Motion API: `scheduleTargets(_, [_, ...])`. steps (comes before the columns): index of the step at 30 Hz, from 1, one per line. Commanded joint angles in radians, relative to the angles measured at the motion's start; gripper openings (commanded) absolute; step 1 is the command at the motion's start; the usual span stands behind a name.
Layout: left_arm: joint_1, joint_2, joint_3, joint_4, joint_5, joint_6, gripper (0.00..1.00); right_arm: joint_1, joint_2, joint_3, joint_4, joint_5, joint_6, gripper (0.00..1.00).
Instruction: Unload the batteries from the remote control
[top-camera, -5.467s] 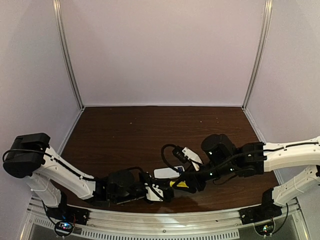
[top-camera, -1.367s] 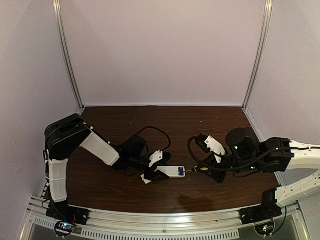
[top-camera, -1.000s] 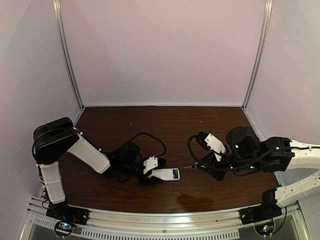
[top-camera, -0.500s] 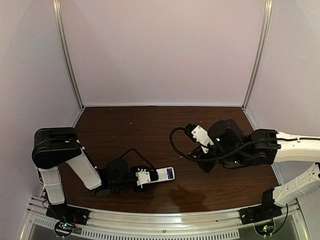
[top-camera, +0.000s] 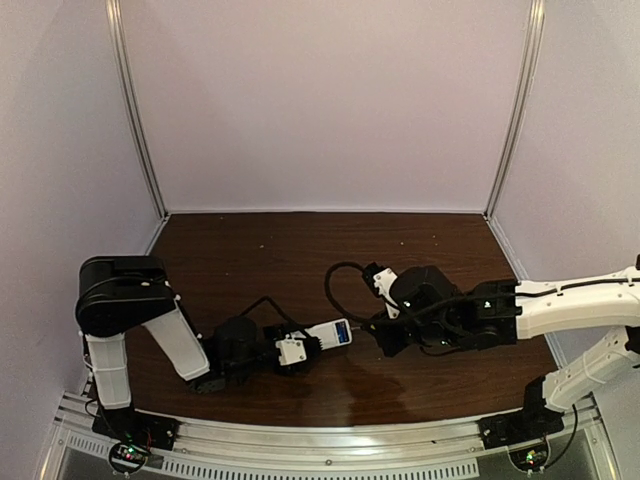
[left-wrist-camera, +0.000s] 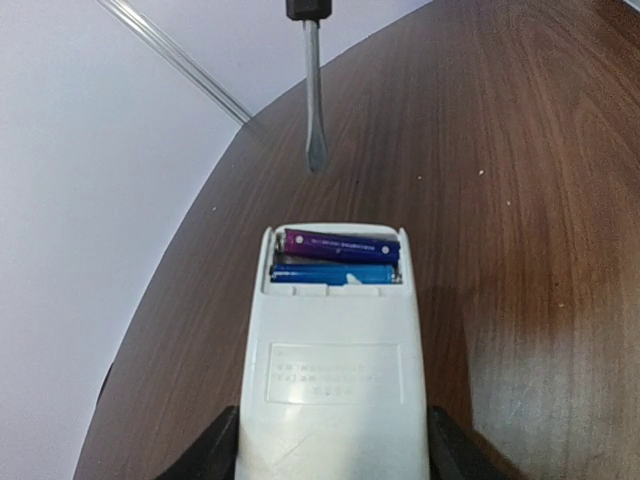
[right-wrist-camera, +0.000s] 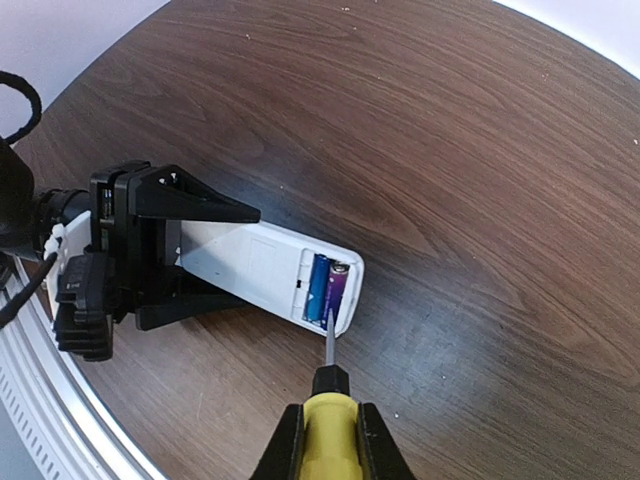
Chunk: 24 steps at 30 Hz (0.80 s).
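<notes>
Batteries, slim glossy cylinders, fill the flat white remote control.

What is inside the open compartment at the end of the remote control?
Two batteries lie side by side inside the remote control, one blue and one purplish. Whatever is beneath them is covered.

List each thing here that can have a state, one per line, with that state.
remote control: back up, cover off, clamped at its sides
batteries: both seated side by side in the remote control's open end
screwdriver: gripped by its handle, tip pointing at the batteries, close to that end
left gripper: closed on the remote control
right gripper: closed on the screwdriver
</notes>
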<state>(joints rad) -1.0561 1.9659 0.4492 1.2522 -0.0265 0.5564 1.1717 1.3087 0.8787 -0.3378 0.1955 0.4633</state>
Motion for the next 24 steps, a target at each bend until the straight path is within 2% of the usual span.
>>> scheduleTargets(1, [-0.004, 0.033, 0.029, 0.064, -0.057, 0.061, 0.0, 0.004, 0.03, -0.015, 0.09, 0.024, 0.037, 0.0])
scheduleTargets(9, [0.005, 0.074, 0.053, 0.076, -0.069, 0.092, 0.0, 0.003, 0.041, -0.043, 0.185, 0.093, 0.038, 0.0])
scheduleTargets(24, [0.008, 0.074, 0.056, 0.061, -0.058, 0.076, 0.0, 0.002, 0.077, -0.075, 0.232, 0.176, 0.056, 0.0])
